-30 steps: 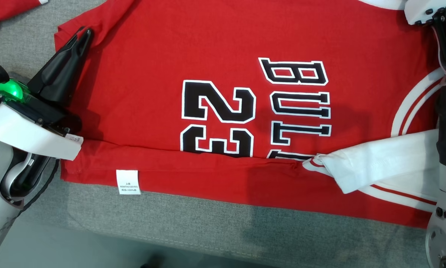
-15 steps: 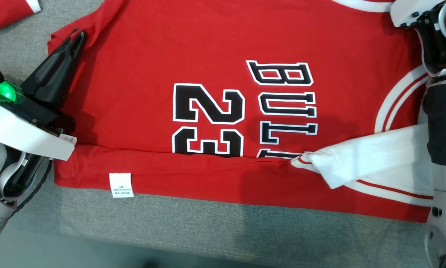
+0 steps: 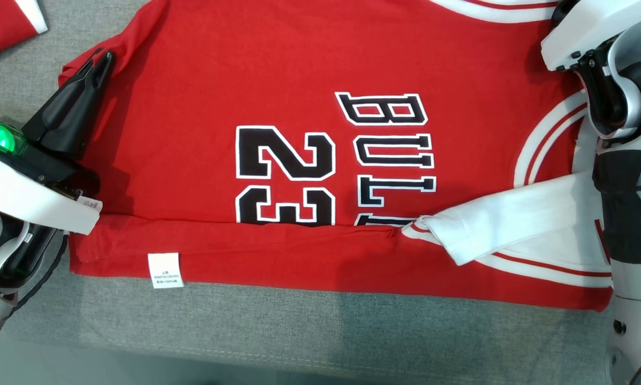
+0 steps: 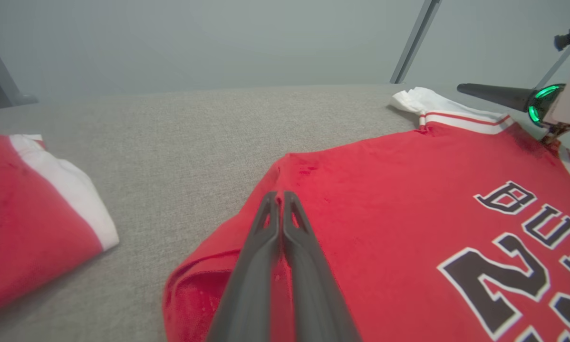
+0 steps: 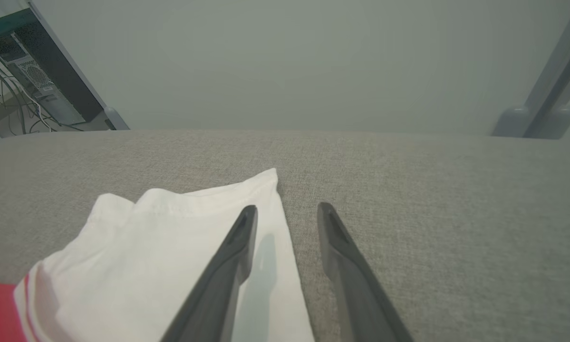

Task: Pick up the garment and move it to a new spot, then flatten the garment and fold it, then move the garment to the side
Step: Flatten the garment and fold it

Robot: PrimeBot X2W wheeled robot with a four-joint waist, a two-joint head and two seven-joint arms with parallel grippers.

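A second red garment [image 3: 2, 24] lies far left, out of the way. The left gripper [image 3: 100, 58], jaws shut, holds the far-left corner of the garment [image 3: 277, 59], keeping it raised above the grey worktop [image 3: 299, 326]. Far right, the right gripper [image 5: 285, 209] hangs with jaws parted, empty, over a white sleeve [image 5: 180, 247].

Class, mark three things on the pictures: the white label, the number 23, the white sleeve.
white label [image 3: 165, 270], head view, middle of the tag
number 23 [image 3: 285, 155], head view, on the upper digit
white sleeve [image 3: 512, 224], head view, middle of the cloth
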